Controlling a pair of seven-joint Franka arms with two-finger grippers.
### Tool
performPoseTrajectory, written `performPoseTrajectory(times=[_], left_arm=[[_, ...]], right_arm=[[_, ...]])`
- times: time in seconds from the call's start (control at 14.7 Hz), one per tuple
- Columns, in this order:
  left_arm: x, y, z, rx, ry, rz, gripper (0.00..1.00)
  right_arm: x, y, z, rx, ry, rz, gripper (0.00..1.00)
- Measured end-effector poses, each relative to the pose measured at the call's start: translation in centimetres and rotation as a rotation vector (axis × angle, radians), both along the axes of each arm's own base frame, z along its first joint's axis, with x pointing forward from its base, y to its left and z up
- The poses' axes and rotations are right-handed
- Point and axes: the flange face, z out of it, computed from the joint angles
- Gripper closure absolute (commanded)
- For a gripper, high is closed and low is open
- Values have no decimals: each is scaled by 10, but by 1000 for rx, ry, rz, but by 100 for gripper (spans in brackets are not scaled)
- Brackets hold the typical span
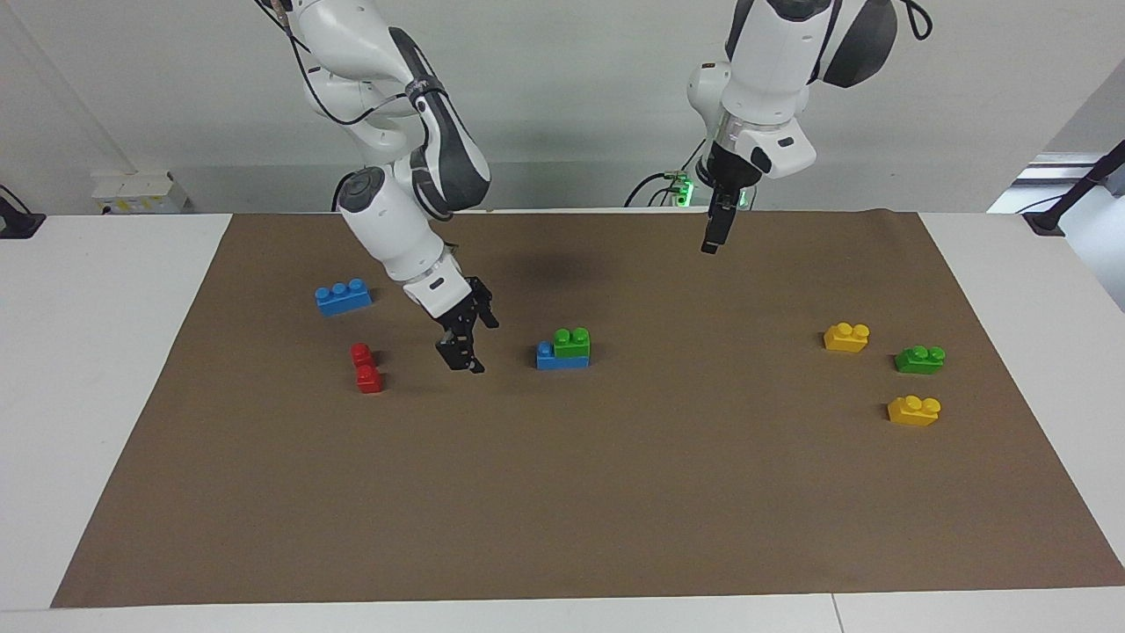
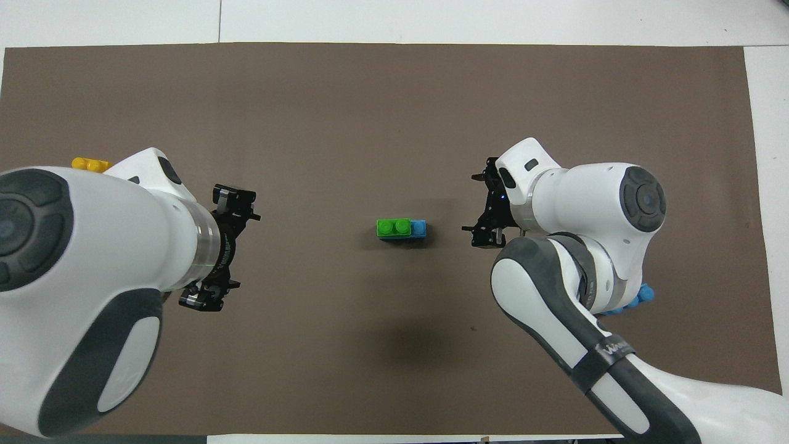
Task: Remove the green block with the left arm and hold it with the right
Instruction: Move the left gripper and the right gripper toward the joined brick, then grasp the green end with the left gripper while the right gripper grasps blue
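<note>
Green two-stud brick not yet separated from its blue base; both pincers are empty and spread wide.

A white counter [image 1: 105,352] is covered by a brown paper mat [image 1: 562,492], over which two white jointed arms are reached. The right pincer [image 1: 461,352] is held above the mat beside the stack, toward the right arm's end, seemingly so that the blue plastic three-stud brick [image 1: 547,355] can be steadied. The left pincer [image 1: 714,237] is held high over the mat, apparently waiting its turn. The small green plastic two-stud brick [image 1: 572,342] is seated on that blue brick near the mat's middle. Another blue brick [image 1: 344,297], two red bricks [image 1: 366,368], two yellow bricks [image 1: 846,337] and a spare green brick [image 1: 920,359] are left scattered toward the ends.
</note>
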Motion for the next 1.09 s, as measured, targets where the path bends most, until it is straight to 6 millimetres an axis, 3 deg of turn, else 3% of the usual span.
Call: performPoseTrajectory(times=[0.54, 0.75, 1.09], left_arm=[[-25, -52, -31, -48, -34, 196, 0], [-34, -81, -55, -61, -29, 231, 0], [-33, -118, -96, -82, -19, 277, 0]], right_arm=[[-15, 24, -49, -20, -29, 133, 0], [-18, 35, -59, -12, -35, 143, 0], [-32, 71, -62, 2, -65, 193, 0]])
